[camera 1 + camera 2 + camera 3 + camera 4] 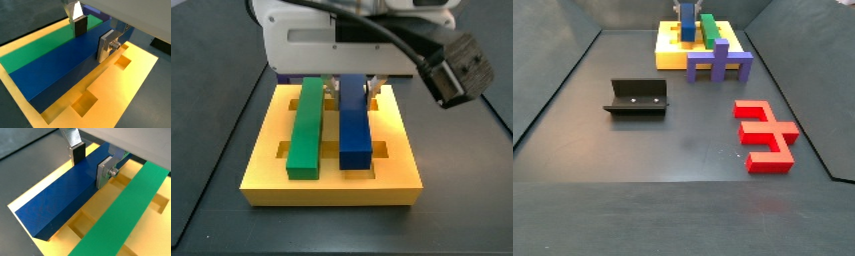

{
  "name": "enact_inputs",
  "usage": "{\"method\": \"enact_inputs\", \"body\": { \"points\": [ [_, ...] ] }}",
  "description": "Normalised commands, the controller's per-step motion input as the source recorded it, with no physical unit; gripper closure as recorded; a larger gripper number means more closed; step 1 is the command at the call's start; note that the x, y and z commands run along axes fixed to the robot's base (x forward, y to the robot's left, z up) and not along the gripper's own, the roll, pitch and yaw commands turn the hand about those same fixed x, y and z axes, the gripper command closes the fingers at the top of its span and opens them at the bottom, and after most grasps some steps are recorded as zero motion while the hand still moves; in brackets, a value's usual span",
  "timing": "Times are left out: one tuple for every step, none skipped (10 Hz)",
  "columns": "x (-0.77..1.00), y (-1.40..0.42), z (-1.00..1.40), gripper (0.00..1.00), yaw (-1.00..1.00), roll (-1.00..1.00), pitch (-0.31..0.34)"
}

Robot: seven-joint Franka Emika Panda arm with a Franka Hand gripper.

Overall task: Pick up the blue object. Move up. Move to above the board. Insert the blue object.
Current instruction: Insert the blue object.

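Where the board (331,185) lies at the far end of the floor, the blue bar (353,128) is held lengthwise just above it, a long, straight, square-edged royal-blue piece with plain faces. It is beside the green bar (306,132), parallel to it and of similar length; in a wrist view (33,52) the two look side by side with little or no gap, while in another (123,213) a strip of yellow shows between them. The blue bar is not seated in its groove; its top stands well above the yellow surface in both wrist views.

On the blue bar's outer side the board (137,67) is bare, with square cut-outs and a stepped recess open beside it. Around the board the dark floor (687,140) is largely open; the purple block (720,66) stands touching or just beside the board's near edge, the fixture (636,97) sits well apart to one side, and a red piece (764,133) lies well apart on the other.

The gripper (90,163) hangs straight down over the bar's far end, its white body (338,40) filling the upper part of a side view. One finger (107,45) lies against one long side of the bar and another finger (79,22) stands at the opposite side, so the claw straddles the blue bar; it is clamped.
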Motion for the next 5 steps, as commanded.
{"method": "enact_inputs", "body": {
  "points": [
    [0.0, 0.0, -0.4, 1.0, 0.0, 0.0, -0.056],
    [0.0, 0.0, -0.35, 1.0, 0.0, 0.0, -0.05],
    [0.0, 0.0, -0.36, 1.0, 0.0, 0.0, -0.031],
    [0.15, 0.0, -0.36, 1.0, 0.0, 0.0, 0.0],
    [0.32, 0.0, -0.33, 1.0, 0.0, 0.0, 0.0]
  ]
}}
